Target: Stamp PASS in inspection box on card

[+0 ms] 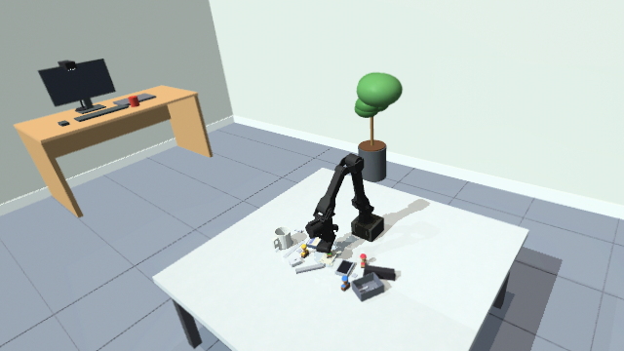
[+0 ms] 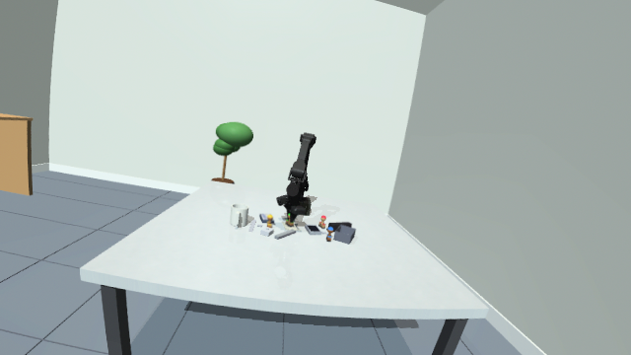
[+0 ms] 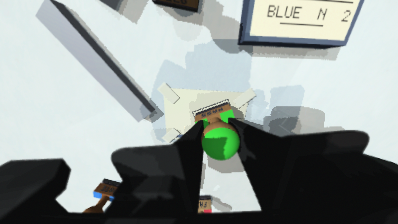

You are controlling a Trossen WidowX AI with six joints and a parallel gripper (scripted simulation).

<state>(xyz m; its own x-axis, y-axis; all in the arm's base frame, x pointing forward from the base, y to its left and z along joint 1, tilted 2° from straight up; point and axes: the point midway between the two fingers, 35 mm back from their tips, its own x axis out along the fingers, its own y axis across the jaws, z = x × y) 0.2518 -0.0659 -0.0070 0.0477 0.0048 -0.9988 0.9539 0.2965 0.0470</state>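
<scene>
My gripper (image 1: pixel 327 249) (image 2: pixel 291 215) (image 3: pixel 215 122) points down and is shut on the green-knobbed stamp (image 3: pixel 220 143). The stamp's brown block, with small lettering on its side, is over the cream card (image 3: pixel 179 111). The card lies flat with pale tape strips at its corners. Whether the block touches the card is hard to tell; the stamp and fingers hide the card's middle, and no print or box outline is readable. The dark ink pad (image 1: pixel 345 267) (image 2: pixel 314 229) in its pale case lies to the right of the card in the top view.
A blue-framed pad labelled BLUE (image 3: pixel 300 25) (image 1: pixel 314 242) is near the card. A grey bar (image 3: pixel 95 62) (image 1: pixel 310 268) lies beside it. Yellow (image 1: pixel 304 251), red (image 1: pixel 363 259) and blue (image 1: pixel 345 283) stamps stand around. A mug (image 1: pixel 283 237), a dark tray (image 1: pixel 368 294) and a black block (image 1: pixel 382 273) are farther out.
</scene>
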